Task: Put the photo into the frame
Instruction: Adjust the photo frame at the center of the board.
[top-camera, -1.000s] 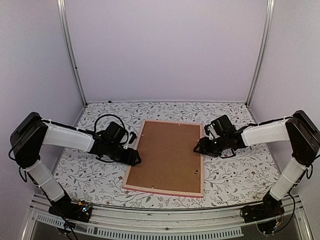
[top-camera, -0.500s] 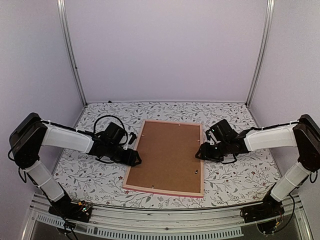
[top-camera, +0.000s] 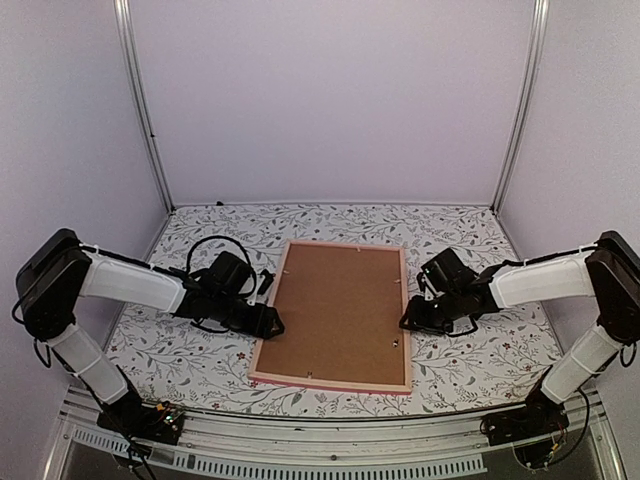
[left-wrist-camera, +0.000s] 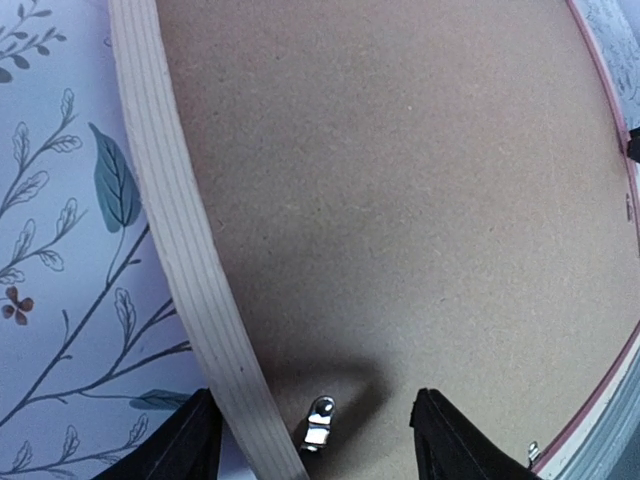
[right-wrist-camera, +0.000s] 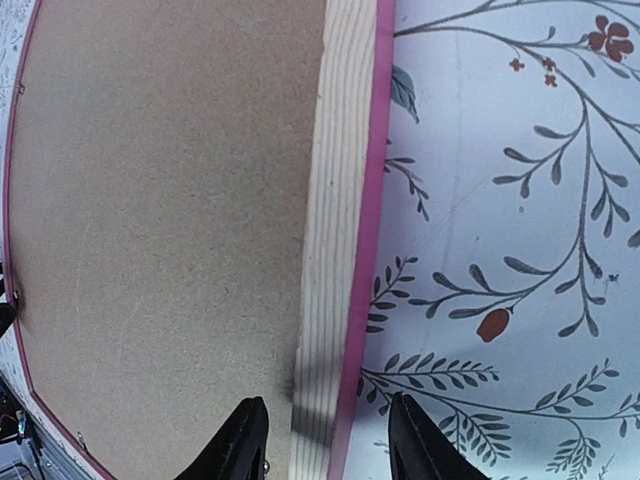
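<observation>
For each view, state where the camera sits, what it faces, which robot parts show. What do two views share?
Top external: above and behind, facing down at the frame; left arm and right arm show.
Left wrist: on the left arm, facing down at the frame's left rail; its fingers show.
Right wrist: likewise, at the right rail; its fingers show.
Shared: both wrist views see the backing board.

Soft, even light with a lilac cast filled the overhead view, with no glare; the arms threw only faint shadows on the table (top-camera: 480, 360). Both wrist views were sharp, yet bowed the straight rail of the frame (left-wrist-camera: 190, 250) towards the edges. In the left wrist view, a blurred shadow darkened the backing board (left-wrist-camera: 350, 380) at lower centre.
</observation>
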